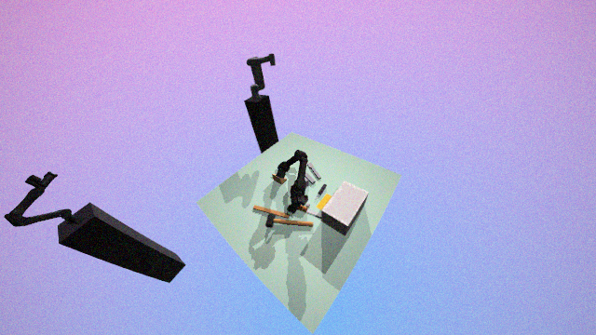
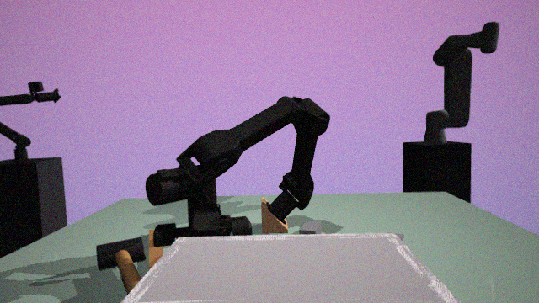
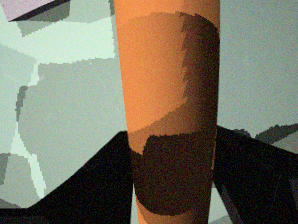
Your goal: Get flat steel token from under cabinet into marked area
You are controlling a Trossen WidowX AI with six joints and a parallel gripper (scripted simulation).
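My gripper is shut on the orange handle of a tool. Its thin grey shaft points at the near lower side of the cabinet. The shaft's far end meets the cabinet's edge in the top view; whether it is under the cabinet cannot be told. The yellow marked area lies in front of the cabinet, beside the shaft. The steel token cannot be made out in any view, and the vent slots do not show.
A hammer and a wooden bar lie beside the gripper. A dark-handled tool lies near the yellow area. Grey metal pieces lie farther back. A wooden wedge-like block is by the arm.
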